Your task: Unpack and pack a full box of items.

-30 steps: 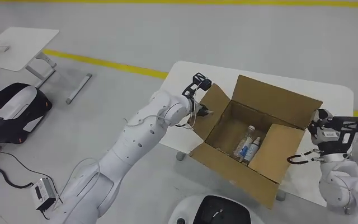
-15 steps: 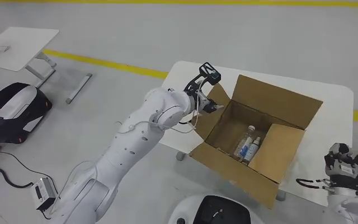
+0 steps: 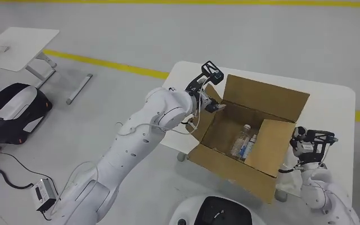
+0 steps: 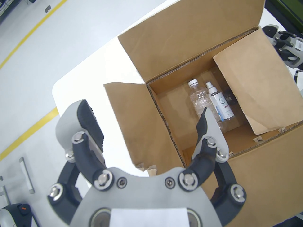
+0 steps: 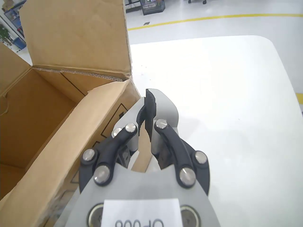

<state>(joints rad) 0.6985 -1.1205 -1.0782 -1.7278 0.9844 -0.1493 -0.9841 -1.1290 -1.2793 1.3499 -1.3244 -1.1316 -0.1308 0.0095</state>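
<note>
Cardboard box (image 3: 264, 98) stands open on the white table (image 3: 332, 101), the right flap folded inward over the opening, the other three up or folded outward. On the box floor we see two items lying side by side and touching: a clear plastic bottle (image 4: 201, 100) and a white spray bottle (image 4: 220, 105), caps toward the far wall.

Left claw (image 4: 144, 106) hangs above the box's left flap, fingers spread wide with nothing between them.

Right claw (image 5: 148, 100) sits over the table just beside the box's right side, near the corner where the right flap meets the tall far flap. We see its pads pressed together, holding nothing. We cannot tell whether it touches the cardboard.
</note>
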